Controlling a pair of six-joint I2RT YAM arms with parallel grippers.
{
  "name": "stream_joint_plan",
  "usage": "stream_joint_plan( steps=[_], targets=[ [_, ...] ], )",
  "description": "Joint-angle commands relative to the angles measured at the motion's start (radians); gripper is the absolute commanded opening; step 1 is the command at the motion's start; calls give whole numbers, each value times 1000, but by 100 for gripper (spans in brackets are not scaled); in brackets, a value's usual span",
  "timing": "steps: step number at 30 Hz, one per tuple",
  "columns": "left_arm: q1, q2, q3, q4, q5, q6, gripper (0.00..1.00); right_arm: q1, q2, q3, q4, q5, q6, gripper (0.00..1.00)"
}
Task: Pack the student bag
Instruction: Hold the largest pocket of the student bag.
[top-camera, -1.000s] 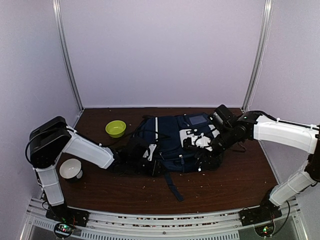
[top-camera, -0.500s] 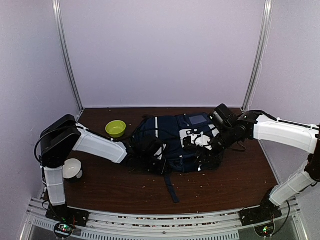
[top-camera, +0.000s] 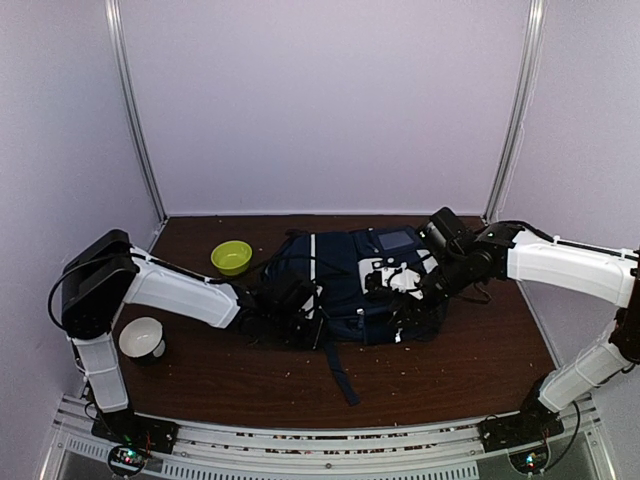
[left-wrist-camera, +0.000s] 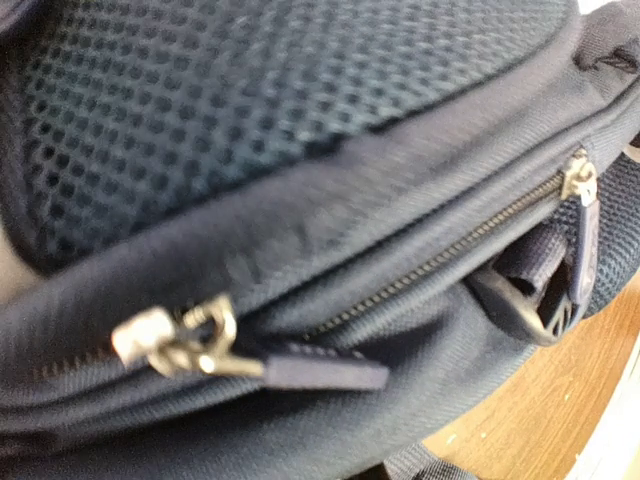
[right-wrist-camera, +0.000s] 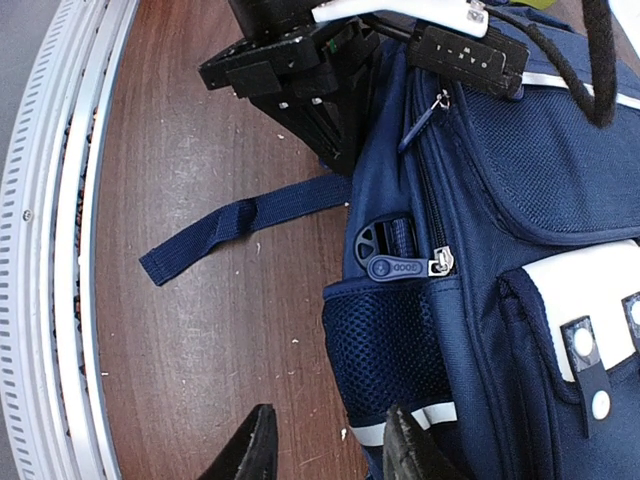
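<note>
The student bag (top-camera: 350, 275) is a navy backpack with white patches, lying flat in the middle of the table. My left gripper (top-camera: 300, 312) presses against its near left edge. The left wrist view shows the bag's fabric (left-wrist-camera: 300, 100) and two zipper pulls (left-wrist-camera: 320, 372) at very close range, and a bit of the table, with no fingers in view. What the shut left gripper pinches is hidden. My right gripper (right-wrist-camera: 330, 450) stands open at the bag's right end beside the mesh side pocket (right-wrist-camera: 390, 350). One finger is over the wood and the other over the white stripe.
A green bowl (top-camera: 231, 256) sits left of the bag near the back. A white bowl (top-camera: 142, 338) stands by the left arm's base. A loose navy strap (top-camera: 340, 372) trails from the bag toward the front edge. Crumbs dot the brown table (top-camera: 470, 370).
The left arm pushed in toward the bag's near left edge, then drew back slightly, and its jaws closed. The trailing strap shifted a little. The right arm has stayed put.
</note>
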Motion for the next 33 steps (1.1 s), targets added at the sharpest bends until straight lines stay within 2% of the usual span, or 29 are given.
stream_joint_plan(
  steps=[1,5,10,14,20,26,33],
  targets=[
    [8,-57,-32,-7,-55,2,0,-4,5,13,19,0,14,37],
    [8,-95,-63,-2,-39,18,0,6,18,13,48,7,32,36],
    [8,-110,-101,116,129,109,0,78,53,-1,161,92,64,38],
    [8,-114,-118,168,205,118,0,142,142,10,268,159,86,40],
    [8,-151,-148,190,213,122,0,221,253,40,339,248,30,42],
    [8,-152,-160,227,235,123,0,280,296,-2,442,345,8,45],
    [15,-145,-158,239,263,124,0,338,375,-1,510,516,1,42]
  ],
)
